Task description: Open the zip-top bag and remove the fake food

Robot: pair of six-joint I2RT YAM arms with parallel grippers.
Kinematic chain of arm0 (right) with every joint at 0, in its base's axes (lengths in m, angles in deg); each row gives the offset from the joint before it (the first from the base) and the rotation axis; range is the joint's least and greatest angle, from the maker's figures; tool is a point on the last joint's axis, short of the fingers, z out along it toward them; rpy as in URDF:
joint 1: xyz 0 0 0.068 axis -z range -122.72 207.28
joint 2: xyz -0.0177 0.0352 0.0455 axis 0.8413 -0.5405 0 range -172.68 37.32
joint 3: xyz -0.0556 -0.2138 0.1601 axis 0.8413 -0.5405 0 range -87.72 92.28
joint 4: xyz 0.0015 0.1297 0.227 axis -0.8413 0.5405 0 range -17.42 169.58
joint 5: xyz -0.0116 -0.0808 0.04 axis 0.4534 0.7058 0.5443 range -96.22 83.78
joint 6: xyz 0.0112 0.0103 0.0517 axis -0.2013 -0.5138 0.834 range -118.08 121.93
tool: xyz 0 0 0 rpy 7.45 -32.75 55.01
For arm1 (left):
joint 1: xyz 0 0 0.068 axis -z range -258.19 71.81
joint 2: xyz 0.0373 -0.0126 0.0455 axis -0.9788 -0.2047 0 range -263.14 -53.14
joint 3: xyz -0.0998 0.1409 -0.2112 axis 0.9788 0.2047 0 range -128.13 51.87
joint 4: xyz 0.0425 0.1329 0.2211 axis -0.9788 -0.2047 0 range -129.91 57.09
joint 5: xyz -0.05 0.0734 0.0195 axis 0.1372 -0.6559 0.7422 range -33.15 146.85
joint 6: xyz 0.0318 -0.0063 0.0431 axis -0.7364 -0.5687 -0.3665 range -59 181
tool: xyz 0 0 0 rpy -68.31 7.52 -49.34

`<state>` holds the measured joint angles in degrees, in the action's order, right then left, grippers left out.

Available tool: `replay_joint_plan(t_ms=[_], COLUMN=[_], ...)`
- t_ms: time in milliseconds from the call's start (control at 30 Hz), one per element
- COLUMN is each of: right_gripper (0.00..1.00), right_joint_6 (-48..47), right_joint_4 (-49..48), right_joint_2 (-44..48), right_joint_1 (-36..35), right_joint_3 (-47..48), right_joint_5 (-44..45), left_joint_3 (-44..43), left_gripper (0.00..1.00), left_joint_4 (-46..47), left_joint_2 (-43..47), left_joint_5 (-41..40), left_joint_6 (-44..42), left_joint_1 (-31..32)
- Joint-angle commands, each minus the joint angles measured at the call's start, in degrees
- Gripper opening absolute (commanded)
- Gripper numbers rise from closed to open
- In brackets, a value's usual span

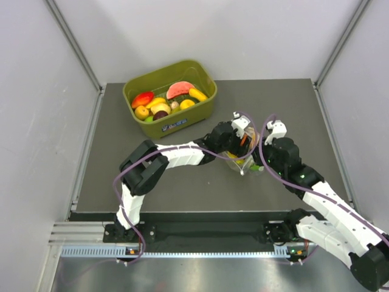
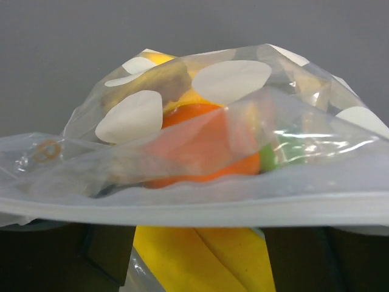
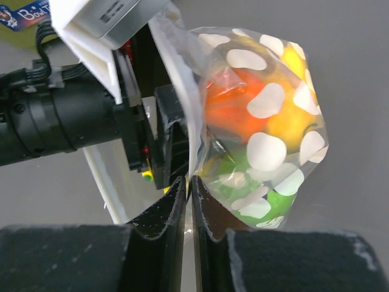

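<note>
Clear, crinkly plastic with white oval dots forms the bag (image 3: 261, 121), bulging round with glossy toy food (image 3: 231, 109) in orange, yellow and green. It is held between the two arms at the middle of the tabletop (image 1: 152, 176), which is matte dark grey. The right hand (image 3: 189, 194) pinches its black fingers together on the bag's top edge. Whether the left hand (image 1: 233, 145) grips it, I cannot tell. Pale grey walls (image 1: 36, 121) surround the tabletop, and an olive tub (image 1: 203, 112) of toy fruit sits at the back.

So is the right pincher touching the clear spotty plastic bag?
Touching. The right wrist view shows the right gripper closed on the clear white-dotted plastic bag's top edge, no gap.
</note>
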<state>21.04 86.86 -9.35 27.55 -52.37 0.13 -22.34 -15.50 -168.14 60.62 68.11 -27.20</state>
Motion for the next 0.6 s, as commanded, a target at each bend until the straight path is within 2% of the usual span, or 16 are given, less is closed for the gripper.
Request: replay_joint_plan(t_ms=[0,33,67,133,167,267,333,433,567], right_gripper=[0.09,0.09,0.09,0.09,0.09,0.09,0.09,0.09,0.09], right_joint_6=[-0.22,-0.30,-0.22,-0.22,-0.30,-0.13,-0.22,-0.39,-0.57], right_joint_4=[0.39,0.48,0.57,0.57,0.57,0.48,0.48,0.48,0.48], right_joint_2=[1.59,1.85,1.94,2.11,2.11,1.85,1.76,1.76,1.50], right_joint_1=[0.56,0.56,0.56,0.56,0.56,0.47,0.56,0.56,0.47], right_joint_3=[2.44,2.44,2.44,2.44,2.44,2.35,2.35,2.35,2.26], right_joint_5=[-0.37,-0.29,-0.11,-0.02,-0.02,-0.02,0.07,0.50,0.77], left_joint_3=[-3.65,-3.83,-3.83,-3.39,-3.22,-2.16,-1.29,0.29,2.67], left_gripper=[0.74,0.70,0.60,0.52,0.38,0.23,0.10,0.00,0.00], left_joint_4=[-0.70,-1.14,-1.41,-1.67,-1.76,-1.85,-2.20,-2.99,-3.61], left_joint_2=[-1.89,-1.98,-1.98,-1.81,-1.46,0.21,2.05,5.22,9.61], left_joint_5=[-0.34,-0.43,-0.87,-1.39,-1.66,-2.54,-3.06,-3.24,-3.24], left_joint_6=[-0.52,-0.61,-0.61,-0.43,-0.43,-0.08,0.27,0.27,0.36], left_joint_1=[-0.18,-0.18,-0.18,-0.18,-0.18,-0.18,-0.18,-0.18,-0.18])
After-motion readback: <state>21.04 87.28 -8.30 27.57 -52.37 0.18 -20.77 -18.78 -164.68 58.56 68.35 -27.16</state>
